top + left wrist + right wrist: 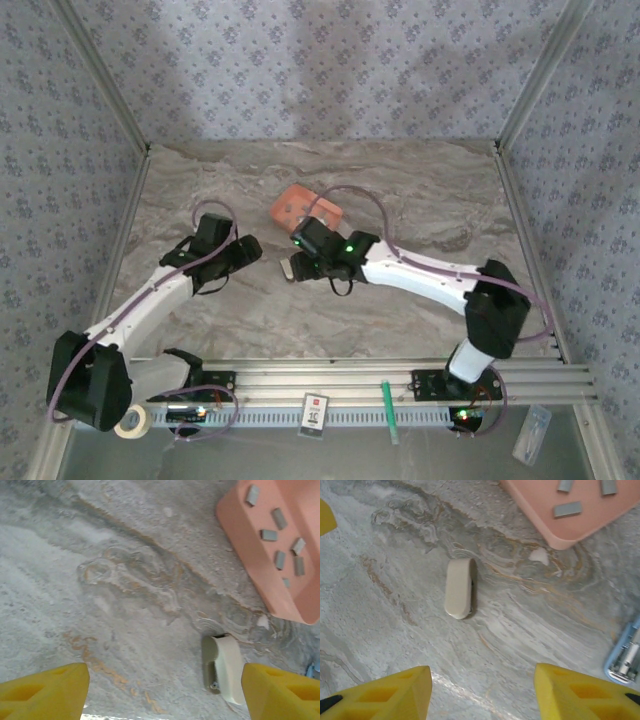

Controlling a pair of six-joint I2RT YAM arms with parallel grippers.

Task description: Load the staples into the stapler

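Note:
Grey staples (268, 535) (567, 509) lie loose in the orange tray (293, 206) (250, 560) (555, 539). At the right edge of the right wrist view the light-blue stapler (625, 656) lies on the table with its silver rail showing; a sliver of it (314, 670) also shows at the right edge of the left wrist view. A cream-white curved plastic piece (226, 674) (459, 587) (290, 268) rests on the table between the two arms. My left gripper (250, 248) (165, 682) is open and empty, with the cream piece just inside its right finger. My right gripper (297, 262) (482, 682) is part open above the table, near the cream piece.
The marble-patterned table (420, 200) is walled by patterned panels. A small white patch of the marble shows by the tray's corner. On the near rail sit a tape roll (131, 421), a card (315, 412) and a green pen (389, 408).

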